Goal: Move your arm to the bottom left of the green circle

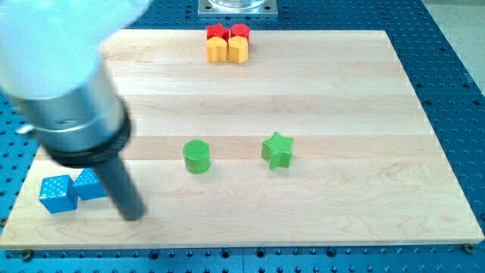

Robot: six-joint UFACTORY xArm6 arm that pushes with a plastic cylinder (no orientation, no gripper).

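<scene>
The green circle [197,157] stands a little left of the board's middle. My dark rod comes down from the view's upper left, and my tip [133,214] rests on the board to the lower left of the green circle, about a block's width or two away. A green star [277,149] lies to the right of the circle.
Two blue blocks [57,194] [89,184] sit just left of my tip near the board's bottom left corner. Two red blocks [217,32] [239,32] and two yellow blocks [217,50] [238,49] cluster at the board's top edge. The wooden board [341,205] lies on a blue perforated table.
</scene>
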